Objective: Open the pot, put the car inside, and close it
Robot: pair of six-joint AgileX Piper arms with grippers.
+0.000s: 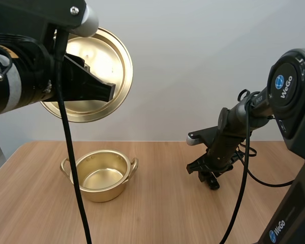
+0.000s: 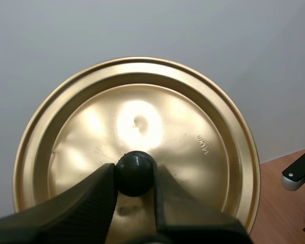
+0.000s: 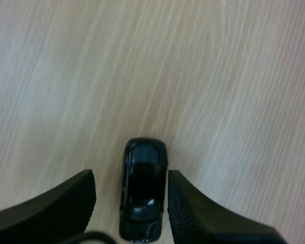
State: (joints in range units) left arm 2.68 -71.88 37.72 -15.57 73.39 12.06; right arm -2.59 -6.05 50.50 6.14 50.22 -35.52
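pot mouth uncovered, lid held well above, table seemingly free alongside

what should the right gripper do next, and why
Probably shut the right gripper on the car: its open fingers stand either side of it on the table, while the left gripper holds the lid up by its knob, clear of the open pot.

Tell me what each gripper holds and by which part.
Left gripper holds the lid by its black knob. Right gripper holds nothing: it is open, astride the car.
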